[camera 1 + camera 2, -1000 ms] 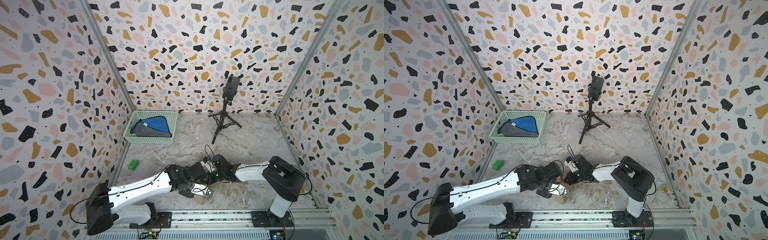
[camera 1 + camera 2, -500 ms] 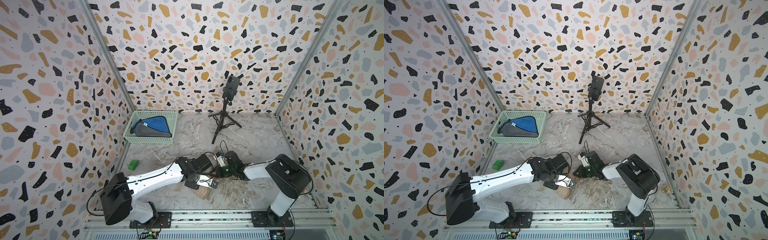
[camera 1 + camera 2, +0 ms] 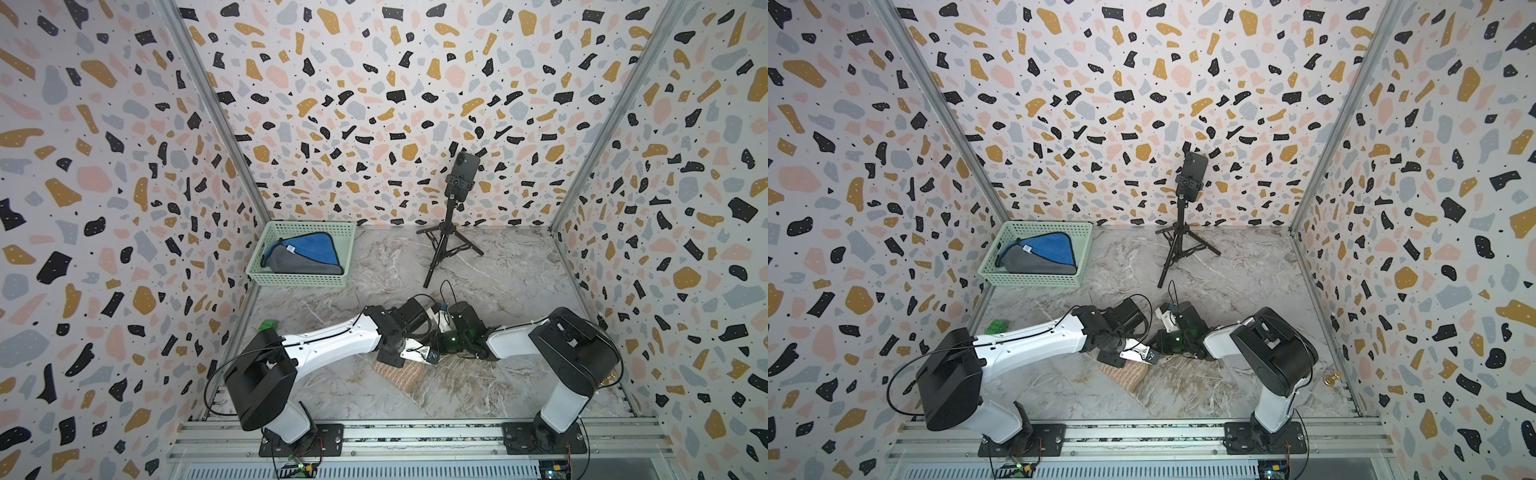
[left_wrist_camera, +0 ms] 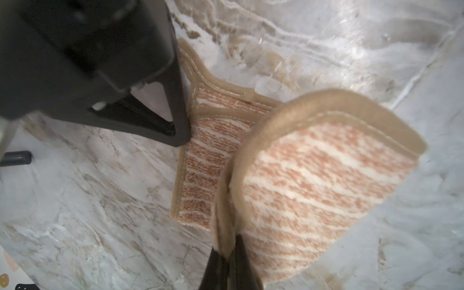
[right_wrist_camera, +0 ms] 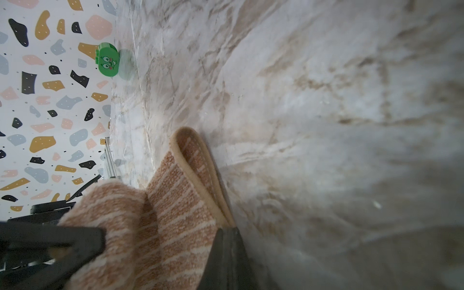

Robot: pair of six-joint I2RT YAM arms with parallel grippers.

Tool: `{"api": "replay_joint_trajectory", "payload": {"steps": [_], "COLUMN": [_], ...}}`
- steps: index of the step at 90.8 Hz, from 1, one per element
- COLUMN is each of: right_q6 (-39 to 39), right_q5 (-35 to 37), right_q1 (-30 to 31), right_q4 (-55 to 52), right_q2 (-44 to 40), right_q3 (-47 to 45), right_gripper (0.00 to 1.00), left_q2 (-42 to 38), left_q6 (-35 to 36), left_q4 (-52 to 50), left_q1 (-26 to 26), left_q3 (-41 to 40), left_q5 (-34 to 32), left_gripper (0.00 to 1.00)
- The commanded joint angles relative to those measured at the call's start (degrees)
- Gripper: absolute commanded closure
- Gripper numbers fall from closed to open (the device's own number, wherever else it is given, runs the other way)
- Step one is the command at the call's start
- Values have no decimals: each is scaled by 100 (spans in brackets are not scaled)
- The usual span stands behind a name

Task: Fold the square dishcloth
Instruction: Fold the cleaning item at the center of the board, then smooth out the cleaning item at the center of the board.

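The square dishcloth (image 3: 398, 374) is orange-and-cream striped with a tan hem and lies near the front middle of the marble table, mostly hidden under the two wrists in both top views (image 3: 1128, 371). In the left wrist view my left gripper (image 4: 229, 251) is shut on a hemmed edge of the dishcloth (image 4: 313, 180), which curls up over a flat layer. My right gripper (image 5: 227, 232) is shut on the tan hem beside a raised loop of the dishcloth (image 5: 180, 200). The two grippers sit close together, each visible in the other's wrist view.
A pale green basket (image 3: 299, 281) with blue and grey cloths stands at the back left. A phone on a black tripod (image 3: 446, 241) stands at the back middle. A green toy block (image 3: 268, 326) lies by the left wall, and a small gold piece (image 3: 1332, 377) by the right wall.
Both grippers, still shut on the cloth, have moved together to the right and away from the front rail. The left arm has swung and stretched out further.
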Motion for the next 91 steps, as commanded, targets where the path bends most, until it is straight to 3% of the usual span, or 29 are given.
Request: {"api": "replay_joint_trajectory", "payload": {"steps": [1,6,17,30,37,42,47,65,75,91], "right_q6": [-65,-124,-245,-303,-302,-269,-233,-14,153,527], "right_q5": [414,763,1566,2064,2213,2258,2274,2050,2248,2688], "right_q1": [-17,-62,-131,-143,-143,-143,-147,66,596,1581], "right_q4": [-105,-278,-612,-962,-1067,-1103,-1110,-1317,-1248,-571], "right_q2": [-658,-994,-1620,-1968,-2089,-2163,-2257,-2855,-3137,-2884], "right_q3": [-207,-318,-580,-673,-712,-759,-811,-815,-877,-1026], "right_gripper": [100,100,100,100,100,100,100,100,100,100], "left_q2": [179,272,422,552,587,570,518,130,71,439], "left_q6": [114,97,19,-71,-178,-256,-329,-772,-894,-960], "left_q4": [293,420,765,1322,1597,1655,1618,597,380,267], "left_q1": [48,82,145,218,297,369,467,992,1178,1301], "left_q3": [161,170,169,113,90,92,114,640,645,545], "left_q5": [-111,-161,-275,-401,-488,-450,-332,653,919,1011], "left_gripper": [100,100,83,72,59,40,30,28,33,36]}}
